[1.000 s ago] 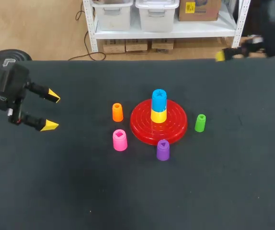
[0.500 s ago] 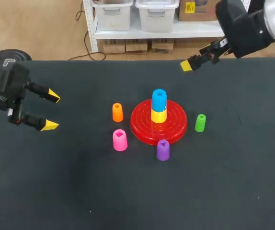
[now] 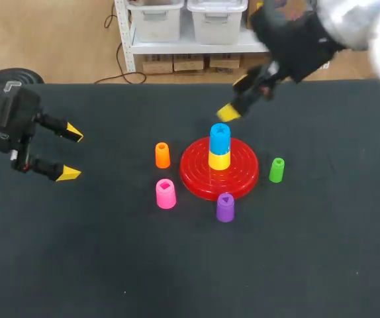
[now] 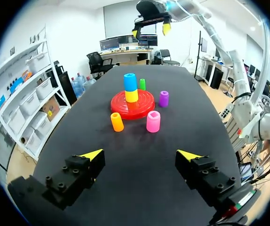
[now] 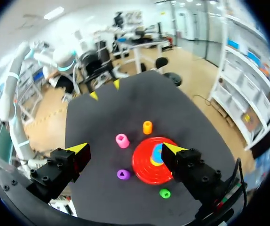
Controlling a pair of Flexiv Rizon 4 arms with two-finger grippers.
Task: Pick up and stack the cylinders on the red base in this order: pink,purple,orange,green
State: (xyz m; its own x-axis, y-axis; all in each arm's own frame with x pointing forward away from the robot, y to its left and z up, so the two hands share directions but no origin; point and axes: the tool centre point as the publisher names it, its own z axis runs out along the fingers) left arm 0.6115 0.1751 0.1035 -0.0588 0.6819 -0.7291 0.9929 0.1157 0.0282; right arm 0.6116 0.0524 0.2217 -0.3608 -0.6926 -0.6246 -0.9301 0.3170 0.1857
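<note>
Right claw (image 3: 235, 97) has swung in above the desk (image 3: 110, 265), spread and empty. Pink cylinder (image 3: 165, 193) sits untouched past the red base (image 3: 243, 175) from it. Left claw (image 3: 67, 154) idle, released. First pick looks imminent.

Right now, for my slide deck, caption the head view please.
Right gripper, open, hovers above the red base; pink, purple, orange, green cylinders sit unstacked around it.

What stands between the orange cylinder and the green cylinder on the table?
The red base, carrying a yellow cylinder with a blue cylinder on top, lies between them; the head view shows this.
</note>
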